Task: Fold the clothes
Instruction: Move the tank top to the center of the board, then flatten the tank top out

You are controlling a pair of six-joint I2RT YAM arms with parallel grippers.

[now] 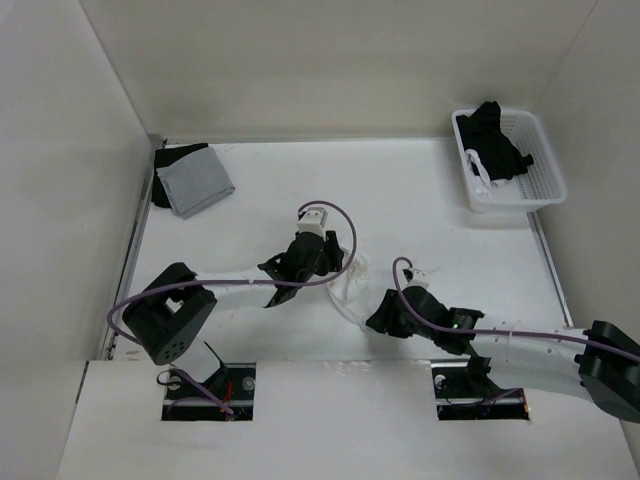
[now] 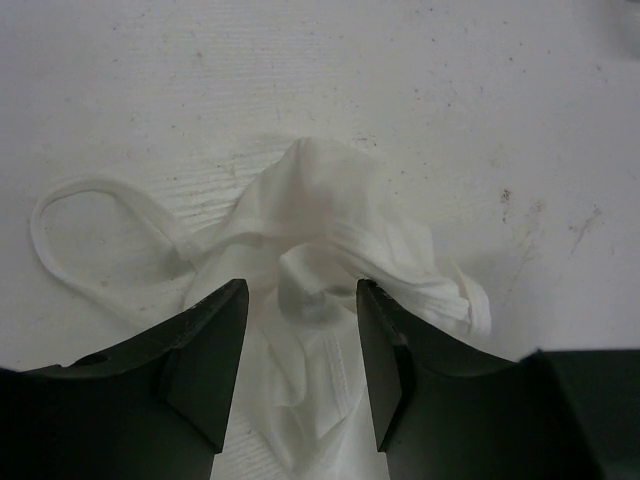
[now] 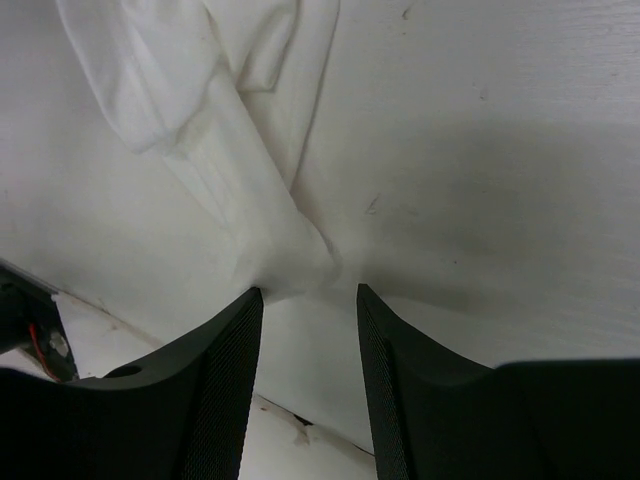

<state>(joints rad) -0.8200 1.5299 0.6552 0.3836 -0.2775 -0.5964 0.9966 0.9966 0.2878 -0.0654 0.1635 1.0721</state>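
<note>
left tool [image 2: 300,300], right tool [image 3: 308,300] gaping over crumpled white garment [image 2: 330,200]

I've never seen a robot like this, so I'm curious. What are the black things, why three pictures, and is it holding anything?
It's a robot with two arms at a white table. One picture looks down from above; the other two come from cameras on its wrists, so the black prongs are its own fingers. The left gripper and right gripper both stand open over a crumpled white top, holding nothing. Farther back lie a grey cloth and a white basket of black clothes.
</note>
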